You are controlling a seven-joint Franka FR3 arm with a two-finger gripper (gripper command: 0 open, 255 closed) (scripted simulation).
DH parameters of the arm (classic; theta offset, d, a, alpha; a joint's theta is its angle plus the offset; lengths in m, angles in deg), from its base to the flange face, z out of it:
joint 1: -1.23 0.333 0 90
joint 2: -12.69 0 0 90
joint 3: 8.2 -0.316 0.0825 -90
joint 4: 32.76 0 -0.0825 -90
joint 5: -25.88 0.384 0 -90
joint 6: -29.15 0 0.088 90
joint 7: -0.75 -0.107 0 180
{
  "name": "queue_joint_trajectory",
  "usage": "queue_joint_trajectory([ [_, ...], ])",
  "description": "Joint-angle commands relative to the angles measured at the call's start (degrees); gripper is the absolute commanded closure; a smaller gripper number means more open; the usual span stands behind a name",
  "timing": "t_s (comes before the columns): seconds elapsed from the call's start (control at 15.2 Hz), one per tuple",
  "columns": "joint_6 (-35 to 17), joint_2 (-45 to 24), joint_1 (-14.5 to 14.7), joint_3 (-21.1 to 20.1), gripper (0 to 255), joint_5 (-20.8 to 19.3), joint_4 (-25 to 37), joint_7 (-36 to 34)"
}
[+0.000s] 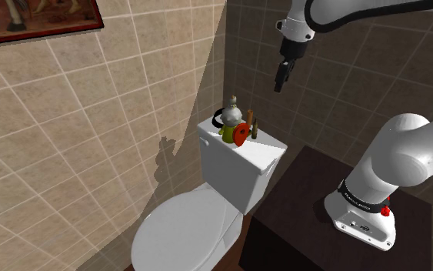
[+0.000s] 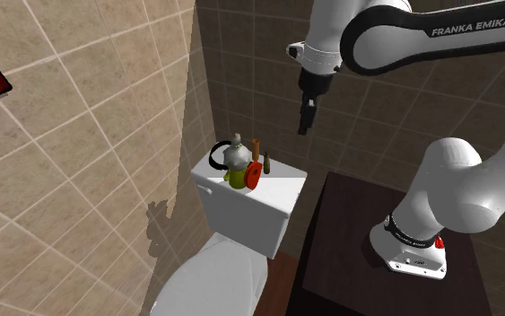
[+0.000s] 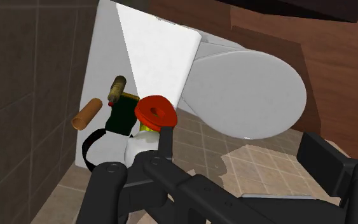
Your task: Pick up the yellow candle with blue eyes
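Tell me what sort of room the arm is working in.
Most likely a bathroom. A white toilet with a closed lid and a boxy white tank stands in a corner, against a beige tiled wall.

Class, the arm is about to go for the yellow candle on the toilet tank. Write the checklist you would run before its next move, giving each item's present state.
1. Jaws open: ok; they stand apart in the wrist view.
2. Nothing held: ok; the all-black gripper has nothing between its jaws.
3. Target found: ok; the small yellow candle stands on the white toilet tank lid.
4. Blue eyes confirmed: cannot tell.
5. Gripper over the candle: not ok; it hangs well above, off toward the shoulder view's right.
6. Room around the candle: not ok; a round red object and a grey bottle-shaped object crowd it.
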State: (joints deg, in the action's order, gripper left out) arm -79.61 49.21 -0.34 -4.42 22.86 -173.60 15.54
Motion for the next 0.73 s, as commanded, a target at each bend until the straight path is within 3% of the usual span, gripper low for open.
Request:
queue_joint_trajectory([
  [0.0,-4.7,-2.8,0.2,1.3,0,0.6,-0.5,1.3],
  [0.33,-15.7,-12.2,1.1,4.8,0,3.1,0.6,5.9],
  [0.66,-24.9,-22.7,2.8,8.3,0,8.6,4.2,12.2],
])
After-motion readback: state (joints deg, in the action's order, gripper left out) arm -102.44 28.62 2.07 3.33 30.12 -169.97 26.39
